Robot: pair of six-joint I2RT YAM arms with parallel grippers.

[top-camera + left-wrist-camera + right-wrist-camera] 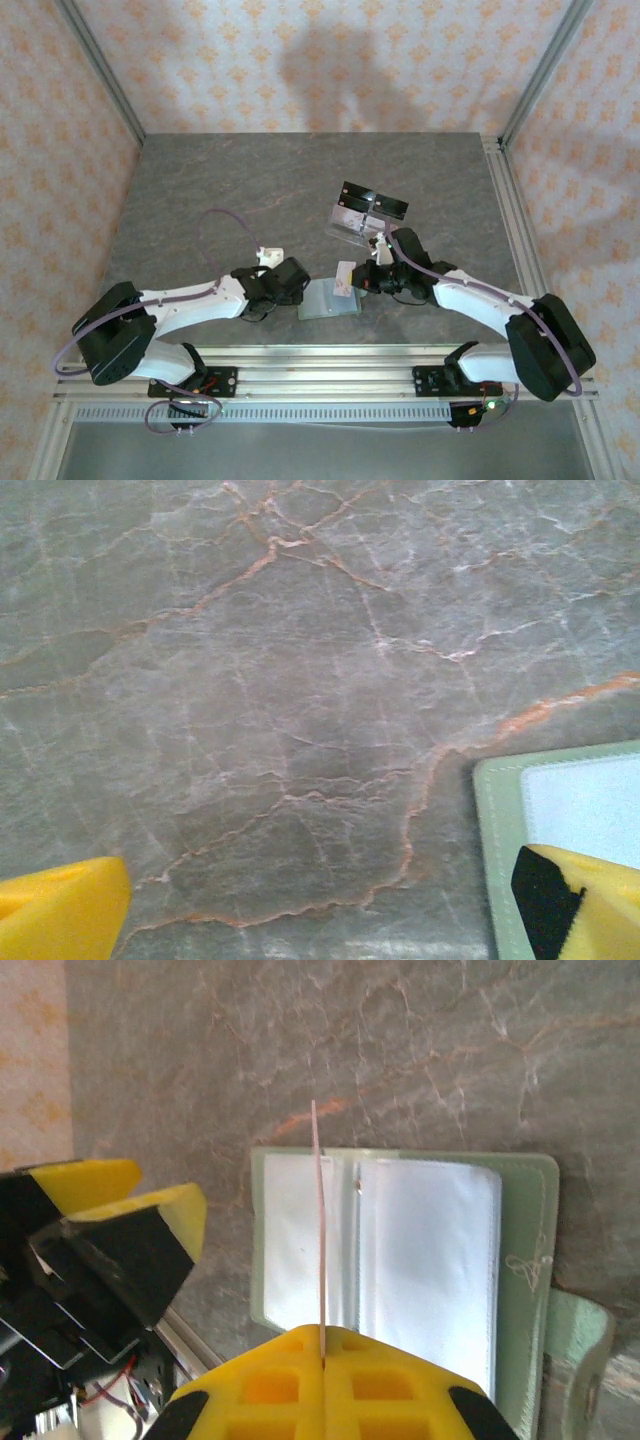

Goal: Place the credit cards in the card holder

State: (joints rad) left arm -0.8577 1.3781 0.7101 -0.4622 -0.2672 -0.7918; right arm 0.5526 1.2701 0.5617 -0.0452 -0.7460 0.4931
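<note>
We have the right gripper (322, 1360) clamped on one credit card (319, 1220), held edge-on above the card holder (520, 1230), which lies open on the table (250, 680) between the arms. The left gripper (320, 910) hangs with jaws wide apart (one finger over the holder's corner), so a card that misses the slot could shove the unpinned holder away.

Top external: high above near edge, looks down and forward over whole table (250, 190). Left wrist: very near table, facing down. Right wrist: near, facing down. All three share open card holder (328, 300).
</note>
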